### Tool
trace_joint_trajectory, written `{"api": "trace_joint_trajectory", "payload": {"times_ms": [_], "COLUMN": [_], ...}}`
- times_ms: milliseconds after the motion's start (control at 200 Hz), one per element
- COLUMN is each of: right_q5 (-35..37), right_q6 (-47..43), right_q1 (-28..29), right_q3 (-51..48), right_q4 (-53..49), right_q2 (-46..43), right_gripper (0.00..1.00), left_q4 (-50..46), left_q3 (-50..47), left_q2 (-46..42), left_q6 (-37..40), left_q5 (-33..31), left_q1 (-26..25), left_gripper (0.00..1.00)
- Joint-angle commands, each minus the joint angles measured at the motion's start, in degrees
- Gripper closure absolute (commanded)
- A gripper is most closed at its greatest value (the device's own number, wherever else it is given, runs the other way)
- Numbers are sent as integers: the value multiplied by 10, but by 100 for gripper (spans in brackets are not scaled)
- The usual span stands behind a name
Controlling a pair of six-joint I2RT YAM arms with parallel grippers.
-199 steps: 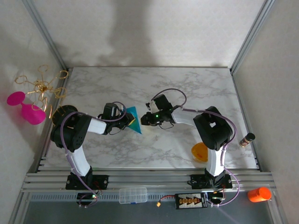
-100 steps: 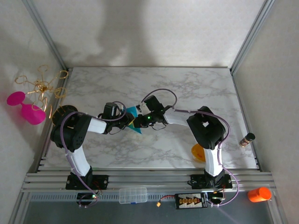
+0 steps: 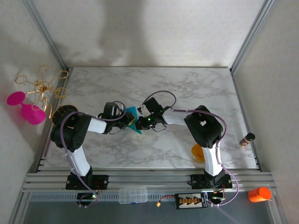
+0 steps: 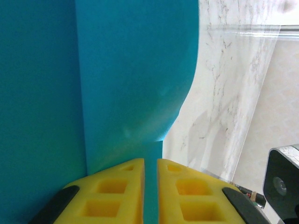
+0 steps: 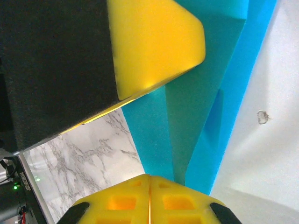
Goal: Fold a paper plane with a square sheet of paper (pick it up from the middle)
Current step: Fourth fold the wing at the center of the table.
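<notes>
Left pincer (image 4: 150,164): clenching the teal paper sheet (image 4: 117,70), a strip of it showing between the yellow pads (image 4: 187,186).
Right pincer (image 5: 149,178): pressing shut at the sheet's lower fold; whether it is gripping the paper is unclear.
Sheet: sitting creased at mid-worktop (image 3: 187,88) between both pincers, its edges running out of both wrist views.

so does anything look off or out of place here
Nothing spilled or torn. The paper bulges in a curve rather than lying flat, pinched by the left pincer and the right pincer. The orange bowl sits tucked partly under the right arm.
</notes>
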Motion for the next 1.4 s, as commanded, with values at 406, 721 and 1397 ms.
{"api": "trace_joint_trajectory", "payload": {"times_ms": [406,721,1397], "right_q5": [4,6,14], "right_q6": [-3,-5,-4], "right_q1": [3,3,1], "right_q3": [2,0,-17], "right_q4": [-11,-17,-22], "right_q2": [15,23,34], "right_gripper": [90,90,90], "left_q4": [-31,-31,-44], "left_q3": [17,16,23], "left_q2": [9,15,11], "left_q6": [2,-2,0], "left_q5": [16,13,10], "left_q1": [2,3,3], "left_gripper": [84,84,84]}}
